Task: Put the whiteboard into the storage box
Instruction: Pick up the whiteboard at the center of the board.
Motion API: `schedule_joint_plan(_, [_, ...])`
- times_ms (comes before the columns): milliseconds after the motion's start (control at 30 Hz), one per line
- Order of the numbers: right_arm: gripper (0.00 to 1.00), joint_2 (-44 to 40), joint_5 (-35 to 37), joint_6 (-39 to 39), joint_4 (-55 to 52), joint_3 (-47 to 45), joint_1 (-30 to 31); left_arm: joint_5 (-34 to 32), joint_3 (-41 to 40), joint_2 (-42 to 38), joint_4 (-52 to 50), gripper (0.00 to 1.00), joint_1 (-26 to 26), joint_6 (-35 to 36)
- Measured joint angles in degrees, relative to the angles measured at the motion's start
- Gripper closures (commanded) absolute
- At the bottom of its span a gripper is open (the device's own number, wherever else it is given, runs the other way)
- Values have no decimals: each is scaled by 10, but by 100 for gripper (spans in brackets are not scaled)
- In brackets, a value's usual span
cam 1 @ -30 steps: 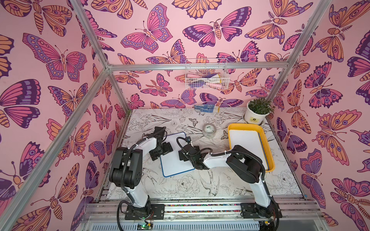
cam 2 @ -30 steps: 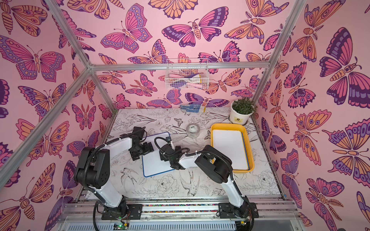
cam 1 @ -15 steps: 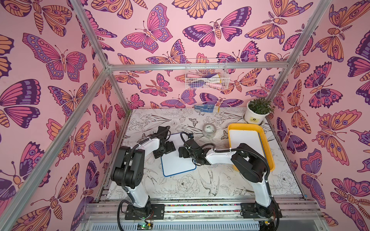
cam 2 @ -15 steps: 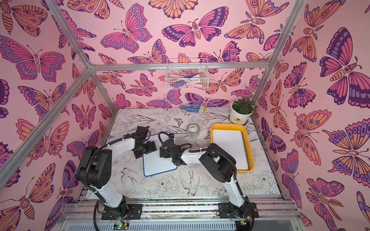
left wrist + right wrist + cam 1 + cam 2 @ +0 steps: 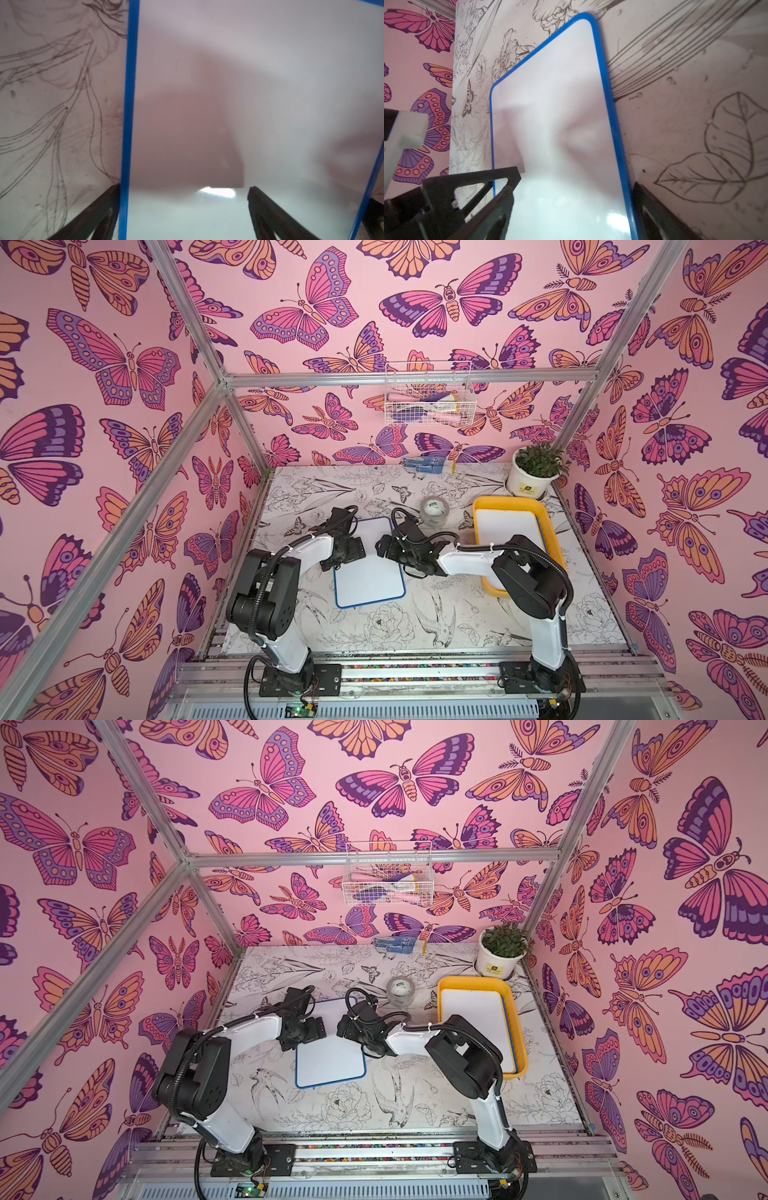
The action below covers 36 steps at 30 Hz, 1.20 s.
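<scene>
Pink butterfly-papered walls around a table (image 5: 374, 630) printed with line-drawn flowers and birds. Mid-table, lying flat: the whiteboard (image 5: 370, 572), blue-rimmed, well apart from the storage box (image 5: 505, 502) at the right side. Inside that box, a second board (image 5: 509, 531), so apparently part of the job done. Left to do for the mid-table one: grasp, lift, carry across, set down in the box. At its left edge, the left gripper (image 5: 354, 549), spread wide, one finger outside the blue rim and one over the white face, clamping nothing. At the opposite edge, the right gripper (image 5: 384, 549), likewise apart and straddling the rim, nothing held. Unclear whether any finger touches the board. Judged stage: lining up a two-sided grasp.
</scene>
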Motion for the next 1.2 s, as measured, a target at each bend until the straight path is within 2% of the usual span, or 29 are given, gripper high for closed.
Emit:
schedule_joint_plan(400, [9, -49, -59, 161, 82, -96, -17, 3, -42, -23, 89, 5, -4, 2])
schedule_joint_plan(533, [9, -53, -67, 182, 117, -117, -18, 30, -61, -30, 136, 5, -4, -2])
schedule_joint_plan(633, [9, -53, -92, 201, 155, -138, -12, 96, -73, -31, 188, 5, -9, -13])
schedule_joint_plan(800, [10, -65, -104, 217, 192, -172, -4, 126, -93, -33, 236, 5, -7, -18])
schedule_joint_plan(1200, [11, -98, -53, 225, 240, -233, 2, 172, -120, -50, 262, 6, -3, -41])
